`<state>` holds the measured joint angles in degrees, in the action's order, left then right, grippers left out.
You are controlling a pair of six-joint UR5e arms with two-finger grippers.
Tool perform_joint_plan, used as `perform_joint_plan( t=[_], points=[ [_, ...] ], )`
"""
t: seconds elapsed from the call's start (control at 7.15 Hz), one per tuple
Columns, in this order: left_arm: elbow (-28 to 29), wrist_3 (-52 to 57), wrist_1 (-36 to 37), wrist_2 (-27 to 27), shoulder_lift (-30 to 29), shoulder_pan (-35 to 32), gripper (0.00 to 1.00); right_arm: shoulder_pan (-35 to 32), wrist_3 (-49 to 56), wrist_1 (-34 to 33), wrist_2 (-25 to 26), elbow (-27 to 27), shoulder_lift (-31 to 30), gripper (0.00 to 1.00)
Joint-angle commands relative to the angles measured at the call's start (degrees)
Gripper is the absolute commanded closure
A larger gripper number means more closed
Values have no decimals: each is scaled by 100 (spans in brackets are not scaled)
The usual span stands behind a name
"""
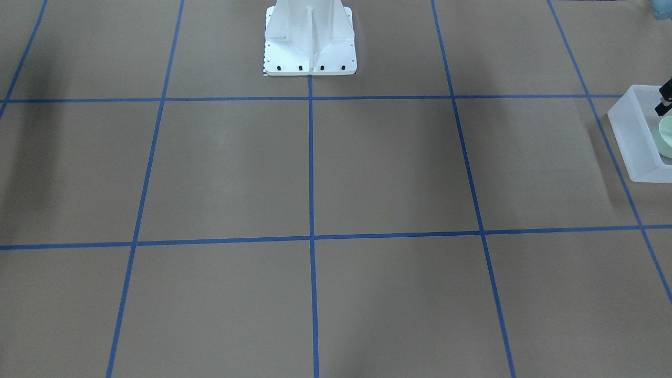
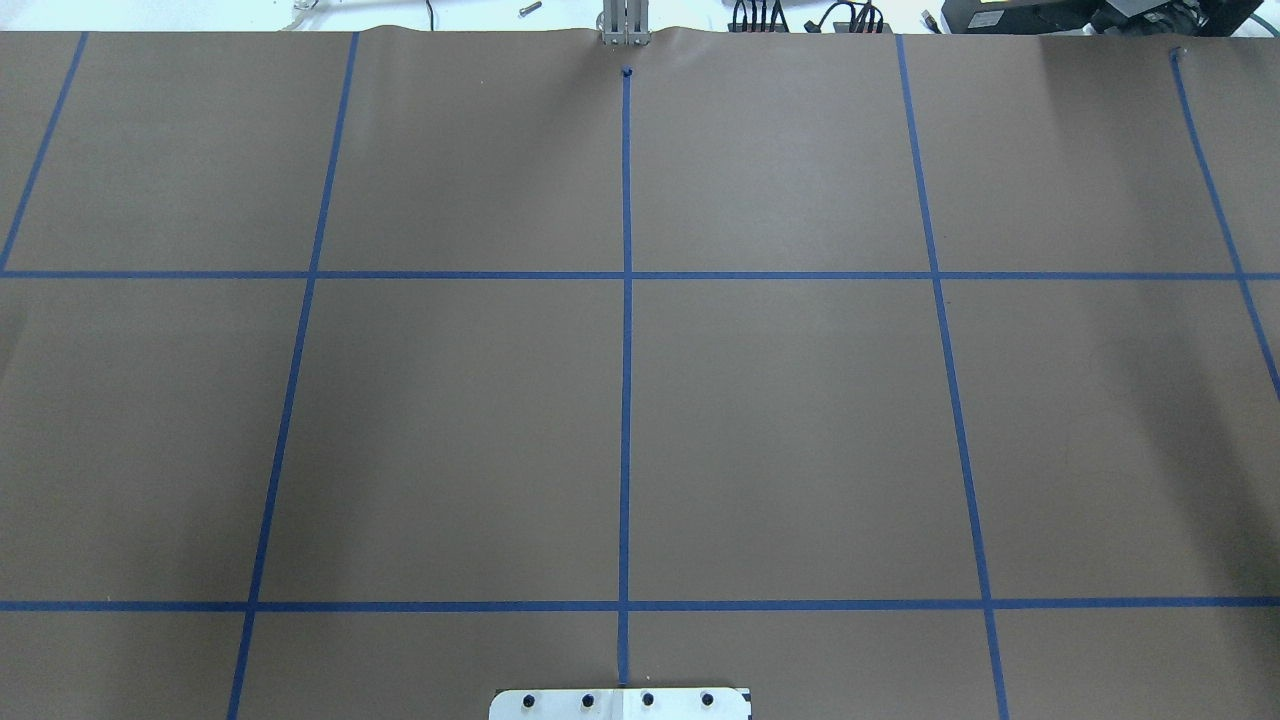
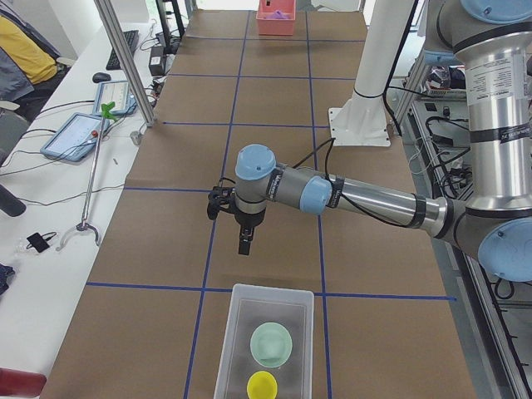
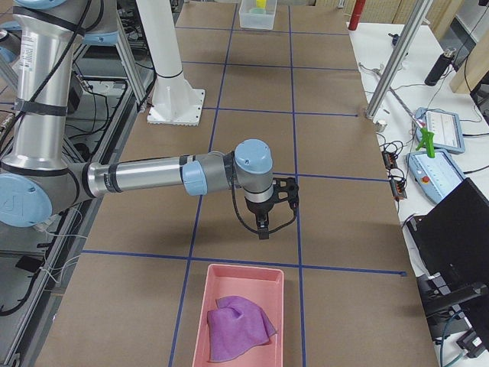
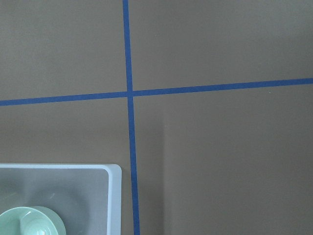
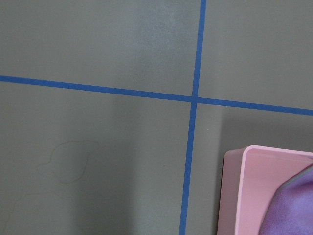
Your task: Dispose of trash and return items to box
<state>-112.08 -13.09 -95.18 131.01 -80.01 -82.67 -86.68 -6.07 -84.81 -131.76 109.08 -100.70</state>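
Status: L gripper [image 3: 244,247] hangs above the table [image 3: 274,150], fingers pointing down, just short of the box [image 3: 270,290] on its inboard side. Nothing visible between the fingers. Jaw state: open. A dark sliver at the front cam's edge over the box is prob. a fingertip, too little to read.

Bowl [image 3: 271,343] sits upright inside the box, yellow cup [image 3: 263,385] just beside it. L wrist cam shows the box corner and the bowl rim at its lower left.

R gripper [image 4: 262,229] is at the far end, above the table and near the pink tray [image 4: 243,267]. Purple cloth [image 4: 238,327] lies crumpled inside the tray. Jaw state: open.

Judgement: items in box, cloth in tray, so the task looks close to done. What remains is likely the retreat.

Risks:
- L fingers are well up but near the box wall. A low lateral move toward the box could clip the rim. The tub looks light, so it would slide or tip and the bowl and cup would shift or spill.
- Same on the R side: a low sweep could catch the tray rim or snag the cloth and drag it out.
- Both arms are at long reach, so a fast retract means a wide elbow swing. Lift straight up first, then retract.
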Motion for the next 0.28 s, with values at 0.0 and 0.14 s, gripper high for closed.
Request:
perform_joint_plan(
  t=[0.0,0.14],
  points=[
    [-69,-10,0,4,3,-4,2,2,0,0,-17,0,-11,0],
    [-60,-10,0,4,3,-4,2,2,0,0,-8,0,-3,0]
  ],
)
